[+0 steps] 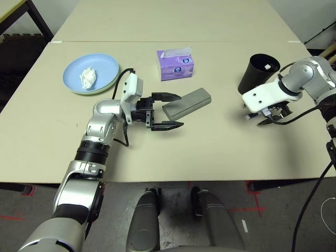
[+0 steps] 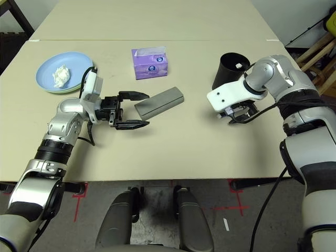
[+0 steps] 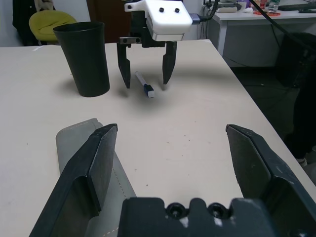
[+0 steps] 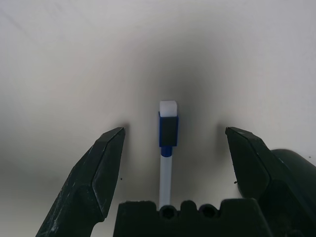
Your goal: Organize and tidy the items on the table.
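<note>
Claw on the right arm [image 4: 173,131] is spread wide, and it holds nothing. Right below it, a white pen [image 4: 168,126] lies flat on the table [image 1: 215,147], between the two fingers but touching neither one, I think. The pen's long way runs across the way the fingers point, with its blue and white end between the tips. So the fingers look set to go down and close on its two long sides. This arm is much nearer to the pen than the left one. The black cup [image 1: 258,73] stands just beside this claw, so it could get bumped.
</note>
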Robot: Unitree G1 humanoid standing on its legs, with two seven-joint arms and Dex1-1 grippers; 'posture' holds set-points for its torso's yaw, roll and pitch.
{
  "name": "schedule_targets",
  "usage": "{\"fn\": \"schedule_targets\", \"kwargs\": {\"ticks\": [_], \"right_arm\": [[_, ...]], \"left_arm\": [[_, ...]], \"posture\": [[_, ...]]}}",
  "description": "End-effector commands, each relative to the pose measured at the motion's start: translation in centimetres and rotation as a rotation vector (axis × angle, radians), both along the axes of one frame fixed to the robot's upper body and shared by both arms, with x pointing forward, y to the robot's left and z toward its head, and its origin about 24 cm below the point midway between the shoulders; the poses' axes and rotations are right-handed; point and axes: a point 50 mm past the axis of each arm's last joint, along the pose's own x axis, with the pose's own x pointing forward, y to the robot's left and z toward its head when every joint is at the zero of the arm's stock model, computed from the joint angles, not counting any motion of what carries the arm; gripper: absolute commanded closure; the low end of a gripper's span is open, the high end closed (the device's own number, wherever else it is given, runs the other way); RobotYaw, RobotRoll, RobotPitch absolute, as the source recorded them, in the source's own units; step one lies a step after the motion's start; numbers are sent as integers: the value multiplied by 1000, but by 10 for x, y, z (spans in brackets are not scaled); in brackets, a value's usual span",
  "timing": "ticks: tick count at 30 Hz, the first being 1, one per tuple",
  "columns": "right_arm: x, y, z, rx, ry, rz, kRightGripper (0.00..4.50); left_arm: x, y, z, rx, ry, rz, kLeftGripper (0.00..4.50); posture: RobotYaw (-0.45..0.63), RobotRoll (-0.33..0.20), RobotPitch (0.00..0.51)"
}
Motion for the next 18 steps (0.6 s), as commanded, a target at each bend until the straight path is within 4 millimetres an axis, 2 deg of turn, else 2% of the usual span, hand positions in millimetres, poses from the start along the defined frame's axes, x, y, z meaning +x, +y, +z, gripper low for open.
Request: {"fn": "schedule_targets", "kwargs": {"ticks": [1, 18], "right_arm": [[0, -3, -1, -35, 8, -7, 20], [3, -1, -7, -69, 25, -3, 20]], "left_arm": [[-3, 0, -1, 13, -3, -6, 0], [-5, 0, -1, 12, -4, 0, 0]], "posture": [[115, 0, 220], [129, 0, 219]]}}
